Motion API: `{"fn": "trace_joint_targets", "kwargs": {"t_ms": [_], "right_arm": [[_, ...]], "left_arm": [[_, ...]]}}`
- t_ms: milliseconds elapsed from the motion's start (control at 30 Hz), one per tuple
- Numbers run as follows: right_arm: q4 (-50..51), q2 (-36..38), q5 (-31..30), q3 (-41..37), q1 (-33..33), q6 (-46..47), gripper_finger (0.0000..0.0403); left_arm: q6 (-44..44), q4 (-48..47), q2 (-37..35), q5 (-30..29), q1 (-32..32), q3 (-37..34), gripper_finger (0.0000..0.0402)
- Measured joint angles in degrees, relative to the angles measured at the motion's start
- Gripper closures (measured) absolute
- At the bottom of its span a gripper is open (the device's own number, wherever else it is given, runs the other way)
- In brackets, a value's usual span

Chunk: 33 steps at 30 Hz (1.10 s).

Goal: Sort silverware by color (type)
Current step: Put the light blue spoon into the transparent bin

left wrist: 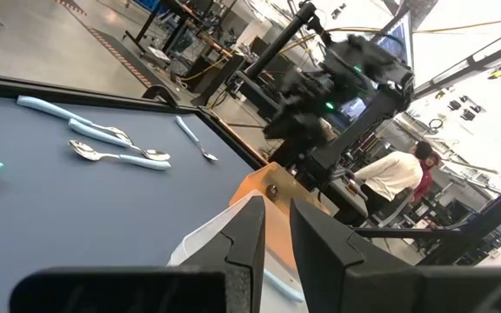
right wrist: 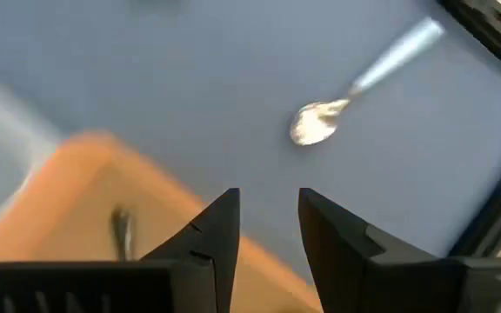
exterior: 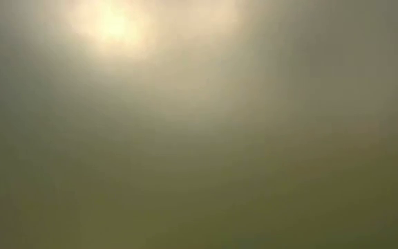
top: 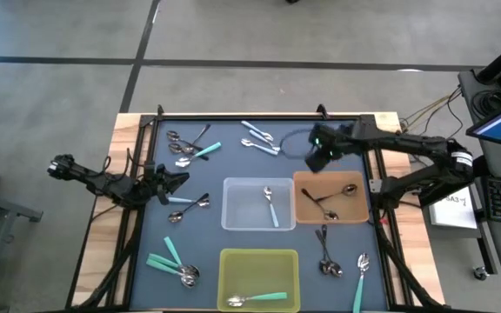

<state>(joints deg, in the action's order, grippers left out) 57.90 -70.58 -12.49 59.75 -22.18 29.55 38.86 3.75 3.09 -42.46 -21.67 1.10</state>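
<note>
Spoons lie scattered on the blue mat: dark-handled ones and a teal one at far left, light-blue ones at the far middle, teal ones at near left. The clear bin holds a light-blue spoon, the brown bin holds dark spoons, and the yellow-green bin holds a teal spoon. My left gripper hovers left of the clear bin, open by a narrow gap, empty. My right gripper is open and empty over the brown bin's far edge.
More spoons lie near right: dark ones and a teal one. A light-blue spoon lies past my right fingers, beside the brown bin's corner. A raised frame rims the mat. A person sits beyond the table. The low view is a yellowish blur.
</note>
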Motion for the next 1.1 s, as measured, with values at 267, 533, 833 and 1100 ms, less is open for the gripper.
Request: {"fn": "trace_joint_targets", "kwargs": {"t_ms": [267, 533, 833, 1100], "right_arm": [[-7.83, -9.97, 6.88, -0.70, -17.12, -0.43, 0.0291], [-12.03, -22.94, 10.55, 2.20, -25.40, -5.19, 0.0277], [-11.84, -31.10, 11.53, 5.93, -27.28, -6.63, 0.0269], [-12.00, -33.36, 11.70, 5.95, -27.21, -6.91, 0.0321]], "left_arm": [[0.00, 0.00, 0.00, 0.01, 0.00, 0.00, 0.0361], [-0.01, 0.00, 0.00, 0.01, 0.01, 0.00, 0.0361], [0.01, 0.00, 0.00, 0.01, 0.00, 0.00, 0.0361], [0.00, 0.00, 0.00, 0.01, 0.01, 0.00, 0.0361]]}}
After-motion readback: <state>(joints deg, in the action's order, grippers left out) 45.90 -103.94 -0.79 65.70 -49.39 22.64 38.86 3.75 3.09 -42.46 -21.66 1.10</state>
